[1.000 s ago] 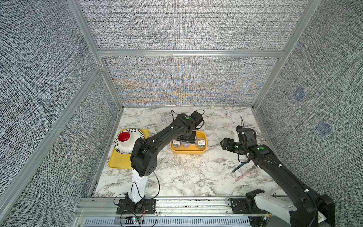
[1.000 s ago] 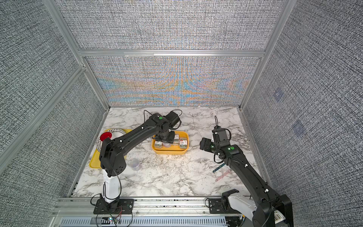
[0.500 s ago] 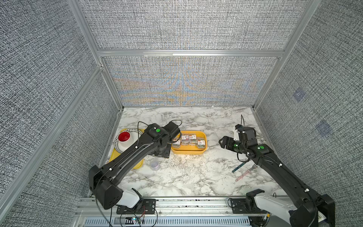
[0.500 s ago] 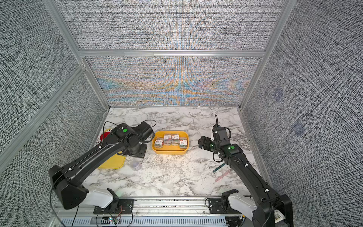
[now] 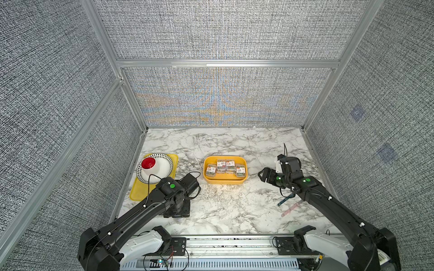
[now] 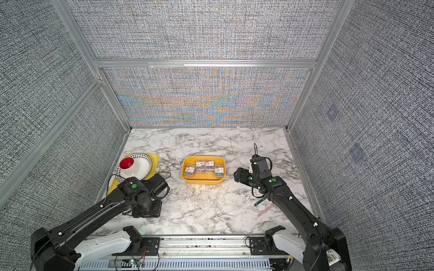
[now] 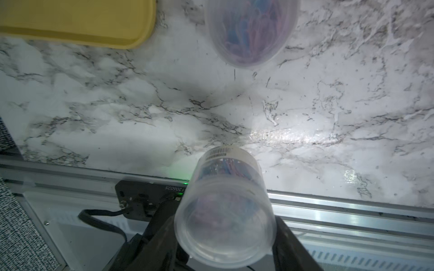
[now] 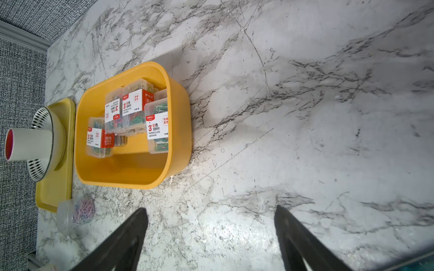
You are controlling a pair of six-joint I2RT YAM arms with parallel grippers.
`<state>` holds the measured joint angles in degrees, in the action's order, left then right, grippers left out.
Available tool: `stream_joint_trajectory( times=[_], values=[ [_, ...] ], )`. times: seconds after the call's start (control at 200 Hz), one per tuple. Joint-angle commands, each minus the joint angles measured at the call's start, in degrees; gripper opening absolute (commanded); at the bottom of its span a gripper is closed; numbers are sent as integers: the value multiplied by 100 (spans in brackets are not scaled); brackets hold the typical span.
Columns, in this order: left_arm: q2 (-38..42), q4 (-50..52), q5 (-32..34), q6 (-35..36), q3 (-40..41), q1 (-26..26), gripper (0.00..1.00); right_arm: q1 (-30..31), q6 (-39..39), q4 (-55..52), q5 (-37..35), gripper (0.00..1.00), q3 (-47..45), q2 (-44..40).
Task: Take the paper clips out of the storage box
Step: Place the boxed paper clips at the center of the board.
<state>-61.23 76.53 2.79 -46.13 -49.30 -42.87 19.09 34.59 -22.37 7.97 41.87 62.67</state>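
Left pincer [image 7: 224,225] pulled back from the storage box [image 5: 225,181]

A second ago it reached down into the box. Since then the arm has swung out past the yellow tray [image 5: 138,194] and drawn back to the front edge of the worktop [image 5: 234,211], with a round tub [image 7: 225,206] of clips clamped between its fingers. The cases [image 5: 226,166], partly hidden before, now lie in full view.

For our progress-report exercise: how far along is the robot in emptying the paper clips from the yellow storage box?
Done: one round tub lies on the marble by the flat tray. In hand: the left gripper holds a second tub, outside the storage box. Left: at least four labelled cases sit in the box; the right gripper hangs open, empty.
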Motion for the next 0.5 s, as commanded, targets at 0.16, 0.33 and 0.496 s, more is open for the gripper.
stream_joint_trajectory(
  times=[0.16, 0.33, 0.496],
  values=[
    [84, -645, -328, -308, 503, 7, 61, 22, 86, 188, 16, 87, -44, -26],
    [52, -842, -367, -344, 794, 7, 61, 36, 101, 220, 38, 88, -53, -14],
    [49, -850, -325, -387, 808, 7, 61, 75, 84, 185, -67, 88, -1, -1]
  ],
)
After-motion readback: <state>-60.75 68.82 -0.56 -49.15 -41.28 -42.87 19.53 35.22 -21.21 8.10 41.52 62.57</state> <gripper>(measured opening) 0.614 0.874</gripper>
